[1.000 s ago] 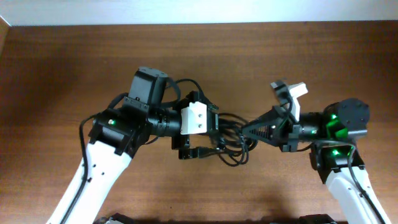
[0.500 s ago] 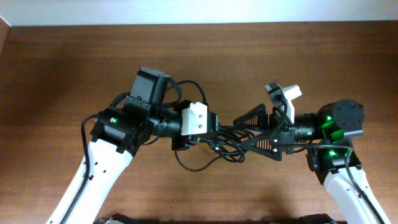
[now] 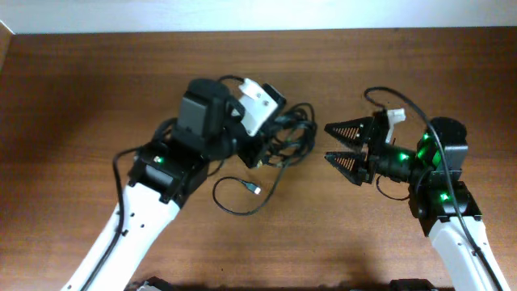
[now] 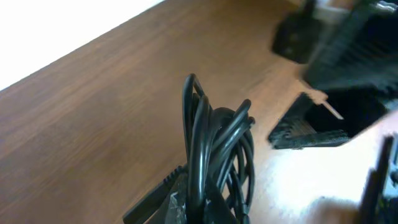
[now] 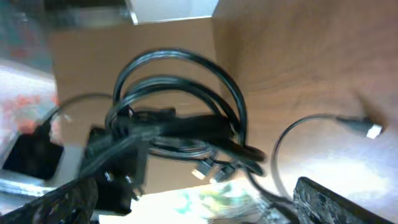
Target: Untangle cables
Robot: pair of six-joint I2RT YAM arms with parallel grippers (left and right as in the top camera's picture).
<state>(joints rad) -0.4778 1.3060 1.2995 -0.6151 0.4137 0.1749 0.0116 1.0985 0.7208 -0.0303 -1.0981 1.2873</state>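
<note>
A bundle of looped black cables [image 3: 289, 133] hangs off the table at centre, with my left gripper [image 3: 262, 147] shut on it. In the left wrist view the loops [image 4: 214, 140] rise straight out of the shut left gripper [image 4: 199, 210]. One thin cable [image 3: 239, 202] trails from the bundle onto the wood and ends in a small metallic plug [image 3: 254, 190]. My right gripper [image 3: 338, 145] stands open to the right of the bundle, apart from it. In the right wrist view the bundle [image 5: 180, 115] hangs ahead of the open right gripper [image 5: 196, 208], with the trailing plug [image 5: 372, 130] at right.
The brown wooden table [image 3: 97, 89] reaches to a white wall along the far edge. The left arm's own thicker black wires [image 3: 242, 81] arch over its wrist. The right arm's base [image 3: 444, 202] sits at the lower right.
The right gripper has opened, let go of the cables and drawn back to the right. The left gripper has shut on the bundle and carried it away; one cable now trails loose.
</note>
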